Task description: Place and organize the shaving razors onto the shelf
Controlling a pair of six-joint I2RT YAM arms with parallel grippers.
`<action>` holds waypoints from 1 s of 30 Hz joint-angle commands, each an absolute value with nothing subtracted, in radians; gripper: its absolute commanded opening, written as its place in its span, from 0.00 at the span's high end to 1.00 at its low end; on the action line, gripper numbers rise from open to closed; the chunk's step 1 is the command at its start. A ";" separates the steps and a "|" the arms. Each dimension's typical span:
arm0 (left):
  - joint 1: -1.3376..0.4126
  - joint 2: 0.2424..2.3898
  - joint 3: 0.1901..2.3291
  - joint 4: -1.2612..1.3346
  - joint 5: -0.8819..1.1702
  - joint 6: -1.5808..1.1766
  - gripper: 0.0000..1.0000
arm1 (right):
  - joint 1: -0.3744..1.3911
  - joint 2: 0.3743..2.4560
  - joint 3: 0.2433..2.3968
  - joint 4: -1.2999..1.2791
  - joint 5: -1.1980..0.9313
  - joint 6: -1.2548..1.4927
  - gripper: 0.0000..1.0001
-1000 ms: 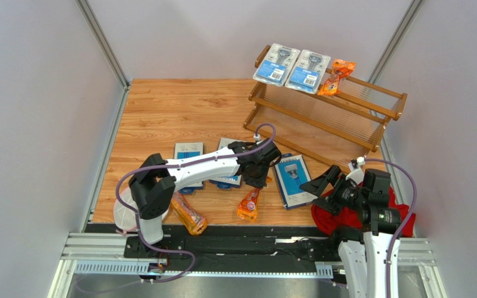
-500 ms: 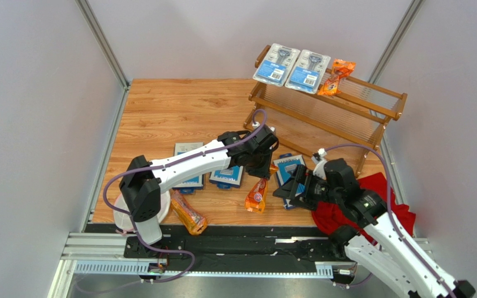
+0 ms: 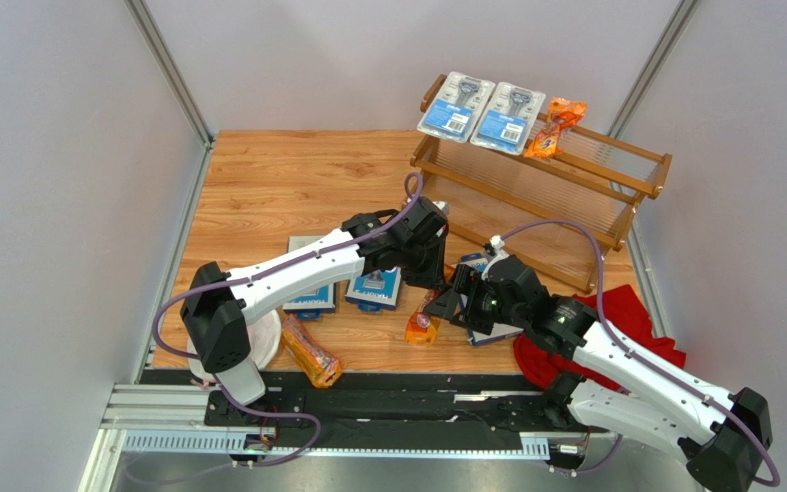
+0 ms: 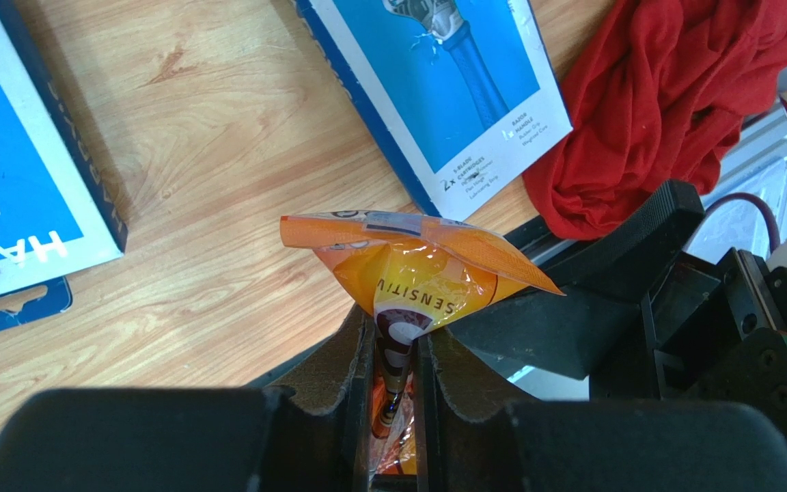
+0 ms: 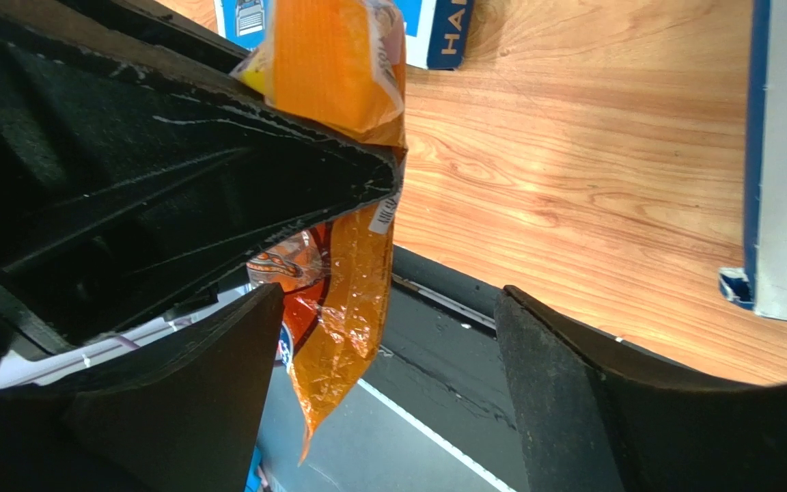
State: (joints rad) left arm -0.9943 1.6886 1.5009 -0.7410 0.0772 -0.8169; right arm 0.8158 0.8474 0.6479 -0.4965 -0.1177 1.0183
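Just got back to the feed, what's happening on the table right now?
The left gripper is shut on an orange razor bag and holds it up off the table. The right gripper is open, with that bag hanging between its fingers, not gripped. The shelf has two clear packs and a second orange bag on its top tier. Blue boxes and a third orange bag lie on the table.

A crumpled red cloth (image 3: 636,308) lies bunched at the near right corner of a light brown wood-grain tabletop (image 3: 285,174). A black metal rail (image 3: 398,402) runs along the table's near edge. Plain grey walls (image 3: 59,154) enclose it.
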 commanded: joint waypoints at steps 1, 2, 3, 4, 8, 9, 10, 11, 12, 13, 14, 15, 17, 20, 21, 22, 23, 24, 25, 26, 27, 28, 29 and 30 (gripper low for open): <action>-0.988 1.626 1.482 -0.658 0.132 -0.868 0.82 | 0.850 0.874 0.693 -0.403 -0.049 1.040 0.23; -0.986 1.621 1.476 -0.652 0.138 -0.870 0.82 | 0.854 0.874 0.690 -0.402 -0.049 1.043 0.26; -0.985 1.617 1.468 -0.647 0.140 -0.873 0.82 | 0.861 0.870 0.689 -0.391 -0.048 1.052 0.29; -0.982 1.615 1.463 -0.638 0.147 -0.879 0.82 | 0.865 0.865 0.681 -0.384 -0.045 1.055 0.29; -0.977 1.603 1.448 -0.624 0.143 -0.890 0.82 | 0.876 0.839 0.675 -0.373 -0.035 1.077 0.31; -0.977 1.601 1.447 -0.624 0.141 -0.890 0.82 | 0.879 0.835 0.676 -0.373 -0.034 1.078 0.31; -0.974 1.600 1.445 -0.626 0.140 -0.890 0.82 | 0.882 0.830 0.678 -0.374 -0.032 1.083 0.30; -0.973 1.601 1.445 -0.624 0.140 -0.891 0.82 | 0.885 0.830 0.681 -0.374 -0.031 1.085 0.30; -0.971 1.600 1.445 -0.621 0.141 -0.893 0.82 | 0.891 0.833 0.684 -0.380 -0.031 1.085 0.30; -0.971 1.600 1.445 -0.618 0.143 -0.894 0.82 | 0.896 0.836 0.686 -0.380 -0.028 1.085 0.30; -0.971 1.601 1.445 -0.617 0.144 -0.896 0.82 | 0.899 0.851 0.690 -0.383 -0.026 1.081 0.30; -0.971 1.601 1.445 -0.609 0.147 -0.900 0.82 | 0.907 0.857 0.690 -0.383 -0.025 1.083 0.30; -0.971 1.603 1.448 -0.606 0.152 -0.900 0.83 | 0.919 0.873 0.693 -0.376 -0.015 1.089 0.30; -0.968 1.594 1.440 -0.618 0.141 -0.894 0.83 | 0.934 0.880 0.698 -0.387 -0.002 1.086 0.50; -0.968 1.592 1.439 -0.618 0.141 -0.894 0.83 | 0.936 0.882 0.706 -0.396 -0.002 1.086 0.53; -0.966 1.591 1.437 -0.620 0.140 -0.893 0.83 | 0.937 0.882 0.709 -0.406 0.038 1.088 0.57; -0.966 1.588 1.436 -0.621 0.140 -0.891 0.83 | 0.939 0.877 0.709 -0.425 0.044 1.091 0.66; -0.965 1.586 1.434 -0.626 0.137 -0.890 0.83 | 0.940 0.873 0.710 -0.433 0.052 1.094 0.70; -0.965 1.586 1.433 -0.627 0.132 -0.888 0.83 | 0.942 0.867 0.709 -0.434 0.067 1.097 0.73; -0.963 1.583 1.428 -0.627 0.132 -0.887 0.83 | 0.943 0.858 0.709 -0.445 0.072 1.100 0.78; -0.962 1.583 1.427 -0.630 0.132 -0.887 0.83 | 0.945 0.845 0.709 -0.452 0.080 1.101 0.79; -0.960 1.583 1.424 -0.630 0.130 -0.887 0.83 | 0.945 0.836 0.710 -0.459 0.092 1.103 0.82; -0.959 1.582 1.417 -0.629 0.132 -0.887 0.83 | 0.946 0.830 0.710 -0.472 0.098 1.103 0.87; -0.959 1.578 1.414 -0.629 0.130 -0.885 0.82 | 0.945 0.824 0.710 -0.479 0.101 1.101 0.90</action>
State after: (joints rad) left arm -0.9642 1.6260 1.4277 -0.6266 0.1234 -0.8917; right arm 0.9375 0.8680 0.6640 -0.4515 0.0254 1.1122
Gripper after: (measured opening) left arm 0.222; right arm 0.204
